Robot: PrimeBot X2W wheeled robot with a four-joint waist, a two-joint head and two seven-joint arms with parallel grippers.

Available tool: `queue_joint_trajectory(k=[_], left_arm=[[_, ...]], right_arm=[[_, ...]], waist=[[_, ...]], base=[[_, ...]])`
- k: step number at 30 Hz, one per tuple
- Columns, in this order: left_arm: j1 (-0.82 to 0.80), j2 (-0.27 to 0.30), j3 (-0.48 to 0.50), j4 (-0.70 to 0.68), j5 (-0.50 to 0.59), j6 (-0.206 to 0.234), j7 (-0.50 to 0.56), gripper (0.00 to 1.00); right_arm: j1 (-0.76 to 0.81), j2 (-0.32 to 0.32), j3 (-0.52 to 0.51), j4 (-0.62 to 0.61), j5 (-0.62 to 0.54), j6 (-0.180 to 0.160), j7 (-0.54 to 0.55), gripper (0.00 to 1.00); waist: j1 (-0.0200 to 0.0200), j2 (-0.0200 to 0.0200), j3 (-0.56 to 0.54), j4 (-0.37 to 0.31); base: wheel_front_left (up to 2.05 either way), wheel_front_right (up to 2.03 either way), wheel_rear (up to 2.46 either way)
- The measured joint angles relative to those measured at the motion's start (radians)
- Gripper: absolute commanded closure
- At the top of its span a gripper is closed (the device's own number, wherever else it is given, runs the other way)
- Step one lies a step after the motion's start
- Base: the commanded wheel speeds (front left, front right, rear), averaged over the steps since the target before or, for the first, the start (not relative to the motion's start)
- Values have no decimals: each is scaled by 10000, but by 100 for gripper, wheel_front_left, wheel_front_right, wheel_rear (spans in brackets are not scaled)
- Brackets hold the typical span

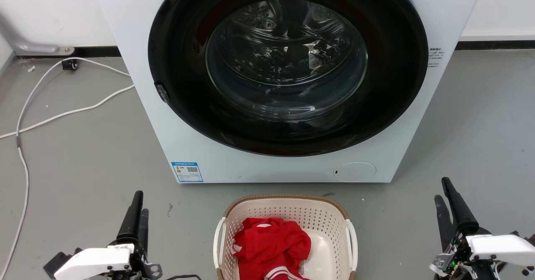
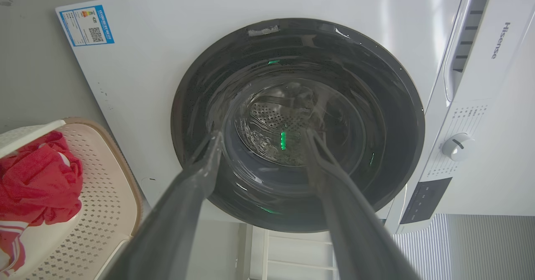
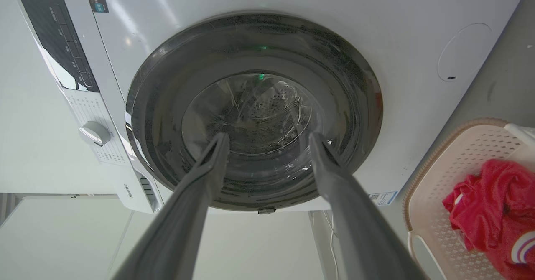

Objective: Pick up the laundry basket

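Laundry basket [image 1: 288, 213] on floor, close before washing machine [image 1: 271, 169], red garment [image 1: 271, 242] heaped inside. Sits between both tools, probably so each arm can take one white side handle. Left tool [image 1: 140, 202] spread wide, empty, well clear on basket's left. Right tool [image 1: 442, 189] same, on its right. Both aimed at machine, not yet at handles. Lift not begun.

Before me stands a white washing machine [image 1: 271, 169], its round dark-rimmed glass door [image 1: 288, 62] shut; a blue label [image 1: 187, 171] sits at its lower left corner. A white cable [image 1: 67, 113] trails across the grey floor [image 1: 83, 167] on my left.
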Motion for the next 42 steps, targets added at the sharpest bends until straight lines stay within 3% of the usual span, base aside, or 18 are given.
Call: queue_joint_trajectory(k=[12,23,26,28,38,42], left_arm=[[-1,2,658,-541,1758,474,-500,0],[6,2,683,-1988,3852,1101,-911,0],[54,10,468,-2466,4723,1099,-1003,0],[241,6,-286,-3001,6475,1237,-1248,0],[425,8,-1141,-3273,8868,1122,-1528,0],[430,79,-1513,-3392,9695,1277,-1653,0]], right_arm=[[31,2,-439,-410,-2374,0,-510,0],[-2,2,-290,-1904,-6017,0,-907,0],[-1,2,-205,-2184,-6767,0,-1011,0],[60,2,-15,-2560,-8351,0,-1231,0],[213,2,249,-2706,-10146,2,-1530,0],[256,2,305,-2734,-10778,2,-1657,0]], waist=[[0,0,-2,2],[0,0,43,7],[0,0,54,10],[0,0,79,15],[0,0,111,-23],[0,0,114,-36]], base=[[0,0,0],[0,0,0],[0,0,0],[0,0,0],[0,0,0],[0,0,0]])
